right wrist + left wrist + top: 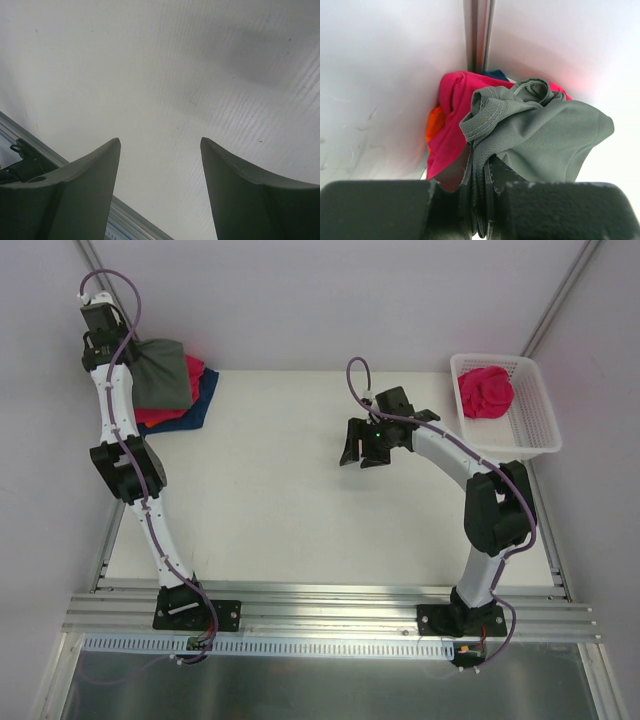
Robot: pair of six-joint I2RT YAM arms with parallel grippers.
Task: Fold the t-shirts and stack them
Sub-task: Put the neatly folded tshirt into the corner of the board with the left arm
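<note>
Two claws: my left claw (479,172) grips the grey t-shirt (545,135) over the far-left stack (203,398), apparently to add it; my right claw (160,142) hangs open, free.

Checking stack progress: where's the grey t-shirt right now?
Top view, far-left table corner: the grey t-shirt is over the pink shirt and blue shirt, pinched in the shut left gripper.
</note>
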